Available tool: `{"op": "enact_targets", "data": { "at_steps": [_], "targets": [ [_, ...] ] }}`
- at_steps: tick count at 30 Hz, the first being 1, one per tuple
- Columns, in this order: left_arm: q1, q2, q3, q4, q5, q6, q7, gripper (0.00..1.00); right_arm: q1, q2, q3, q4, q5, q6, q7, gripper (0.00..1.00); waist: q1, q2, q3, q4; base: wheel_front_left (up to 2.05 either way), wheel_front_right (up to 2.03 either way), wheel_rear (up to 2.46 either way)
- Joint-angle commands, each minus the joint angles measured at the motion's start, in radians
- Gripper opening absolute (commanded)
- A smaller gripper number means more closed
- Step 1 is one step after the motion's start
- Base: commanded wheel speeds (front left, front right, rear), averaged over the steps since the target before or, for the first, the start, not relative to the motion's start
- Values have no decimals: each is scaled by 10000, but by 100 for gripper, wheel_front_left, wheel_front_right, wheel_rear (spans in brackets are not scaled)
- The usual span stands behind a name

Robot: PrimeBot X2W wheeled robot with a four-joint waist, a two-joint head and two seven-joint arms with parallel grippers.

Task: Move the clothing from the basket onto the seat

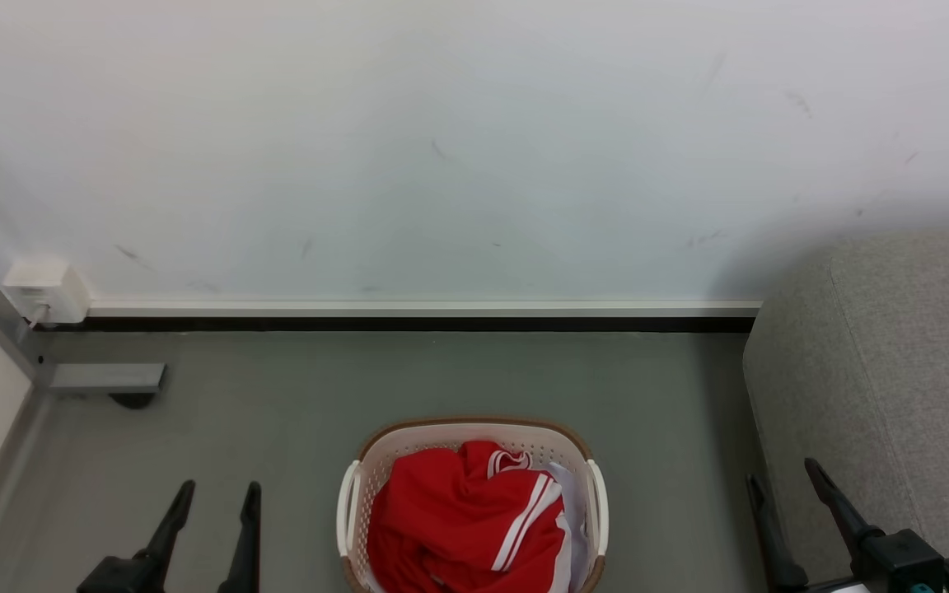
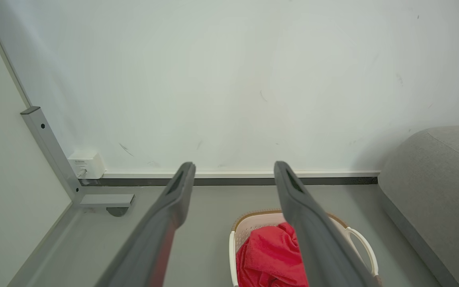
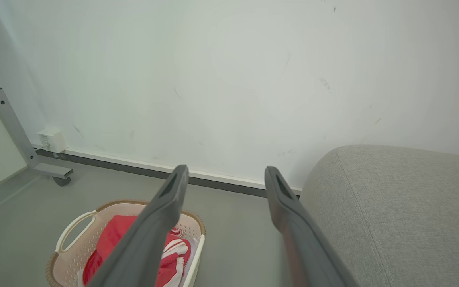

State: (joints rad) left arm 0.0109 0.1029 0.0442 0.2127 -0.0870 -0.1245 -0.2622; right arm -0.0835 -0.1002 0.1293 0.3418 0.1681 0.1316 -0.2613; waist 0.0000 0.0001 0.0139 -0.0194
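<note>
Red clothing [image 1: 462, 523] with white stripe trim lies bunched in the cream basket [image 1: 349, 502], which stands on the grey floor at the bottom middle of the head view. Some white fabric shows at its right side. The grey seat [image 1: 895, 387] rises to the right of the basket. My left gripper [image 1: 219, 492] hangs open to the left of the basket, empty. My right gripper [image 1: 783, 473] is open at the seat's left edge, empty too. The wrist views show the clothing [image 2: 267, 257] [image 3: 112, 239], the basket [image 2: 247, 227] [image 3: 68, 265] and the seat [image 2: 436, 179] [image 3: 397, 207] beyond each open gripper [image 2: 233, 169] [image 3: 225, 172].
A white wall [image 1: 458, 140] with a dark skirting strip closes the far side. At the left stands a metal frame leg [image 1: 100, 377] on a castor, with a white socket box [image 1: 42, 288] on the wall behind it. Grey floor [image 1: 277, 387] lies around the basket.
</note>
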Motion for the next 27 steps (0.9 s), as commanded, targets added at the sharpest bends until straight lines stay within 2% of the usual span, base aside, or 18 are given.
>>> {"op": "enact_targets", "data": {
  "at_steps": [1, 16, 27],
  "targets": [
    [125, -30, 45, -1, 87, -35, -28, 100, -29, -91, 4, 15, -89, -17, -47, 100, 0, -1, 3, 1, 0, 0, 0],
    [9, -116, 40, 47, -218, -63, -26, 100, -157, -11, -92, -65, 117, -17, -34, 100, 0, -1, 178, -81, 0, 0, 0],
    [-1544, 244, -1068, 212, -520, -66, -26, 100, -1032, 89, -219, -645, 164, -17, -31, 100, 0, -1, 1936, -382, 0, 0, 0]
  ]
}}
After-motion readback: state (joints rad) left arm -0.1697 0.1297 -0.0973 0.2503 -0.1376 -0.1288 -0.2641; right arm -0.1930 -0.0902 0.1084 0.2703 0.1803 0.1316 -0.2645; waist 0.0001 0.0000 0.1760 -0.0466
